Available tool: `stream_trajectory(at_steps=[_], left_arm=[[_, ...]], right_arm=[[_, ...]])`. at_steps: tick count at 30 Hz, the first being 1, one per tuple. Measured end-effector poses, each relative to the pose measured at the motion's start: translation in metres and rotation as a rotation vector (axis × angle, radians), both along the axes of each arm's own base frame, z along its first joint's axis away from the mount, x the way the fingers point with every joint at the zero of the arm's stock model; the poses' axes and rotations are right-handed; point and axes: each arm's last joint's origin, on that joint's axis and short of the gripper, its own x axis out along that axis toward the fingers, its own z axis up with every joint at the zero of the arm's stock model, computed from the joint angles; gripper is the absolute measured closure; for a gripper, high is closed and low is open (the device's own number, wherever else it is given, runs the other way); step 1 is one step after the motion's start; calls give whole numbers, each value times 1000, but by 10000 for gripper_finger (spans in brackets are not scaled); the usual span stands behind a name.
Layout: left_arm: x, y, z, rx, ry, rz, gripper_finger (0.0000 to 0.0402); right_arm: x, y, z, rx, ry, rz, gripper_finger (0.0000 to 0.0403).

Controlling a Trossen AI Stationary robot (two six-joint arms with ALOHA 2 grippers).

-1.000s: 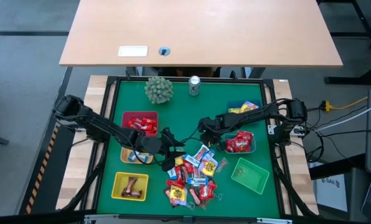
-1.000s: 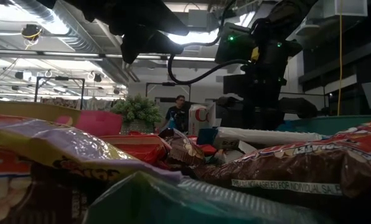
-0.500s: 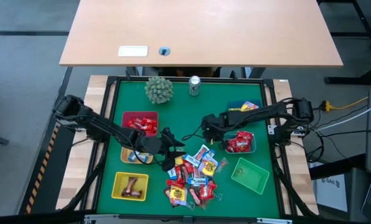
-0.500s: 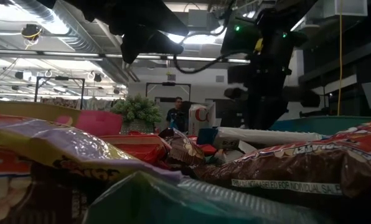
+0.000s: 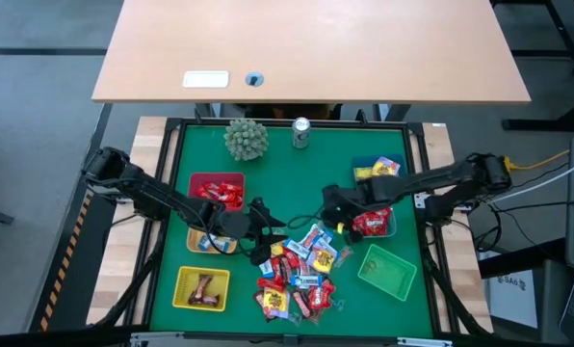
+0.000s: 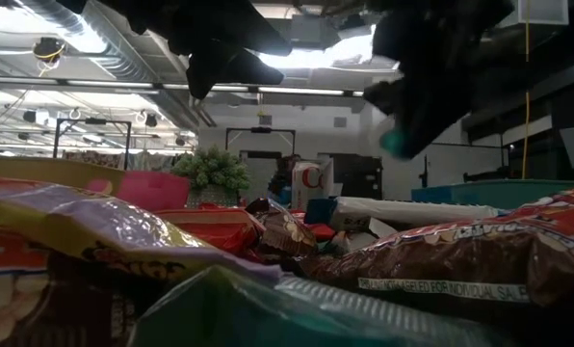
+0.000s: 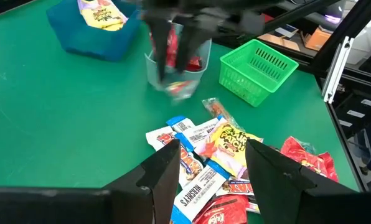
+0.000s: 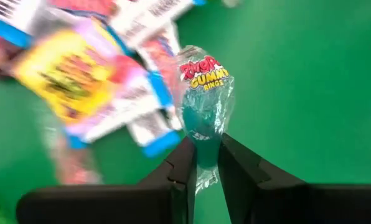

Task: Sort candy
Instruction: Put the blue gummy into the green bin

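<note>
The candy lies in a loose pile (image 5: 301, 275) of shiny wrapped sweets on the green mat, also seen in the left wrist view (image 7: 210, 168). My right gripper (image 8: 204, 152) hangs above the mat between the pile and a clear basket (image 5: 372, 222) and is shut on a clear-wrapped blue gummy-ring candy (image 8: 204, 93). In the low view it shows as a dark blur with a teal spot (image 6: 398, 143). My left gripper (image 7: 213, 162) stands open over the pile's left edge (image 5: 263, 236), touching nothing. My right gripper pinches one end of the gummy-ring candy's clear wrapper (image 8: 204, 146) between its two fingers. The fingers point steeply down. The candy sticks out beyond the fingertips, lifted clear of the mat and the pile.
Small baskets ring the pile: red (image 5: 217, 190), orange (image 5: 210, 241), yellow (image 5: 201, 288), blue (image 5: 377, 169) and green (image 5: 387, 272). A spiky green ball (image 5: 246, 138) and a silver can (image 5: 300, 132) stand at the far edge. A black frame (image 5: 171, 222) borders the mat.
My right gripper has risen from the mat near the pile and shifted a little toward the table's right and near edges, rolling its wrist. It now hangs higher with the blue candy in its fingers. My left gripper has kept still.
</note>
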Motion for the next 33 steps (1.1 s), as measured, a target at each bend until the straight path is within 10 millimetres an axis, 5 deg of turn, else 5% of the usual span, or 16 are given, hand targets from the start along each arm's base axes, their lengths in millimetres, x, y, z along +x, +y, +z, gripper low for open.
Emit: stream_trajectory(at_steps=[6,16,22,33], left_arm=[[0,0,0,0,0,0,233],[0,0,0,2,3,1,233],[0,0,-1,3,7,2,233],[-1,0,-1,6,14,3,233]], right_arm=[[-21,32,10,96,84,-35,343],[-66,76,7,214,458,-198,343],[-86,90,6,163,586,-259,343],[-95,103,6,155,608,-281,343]])
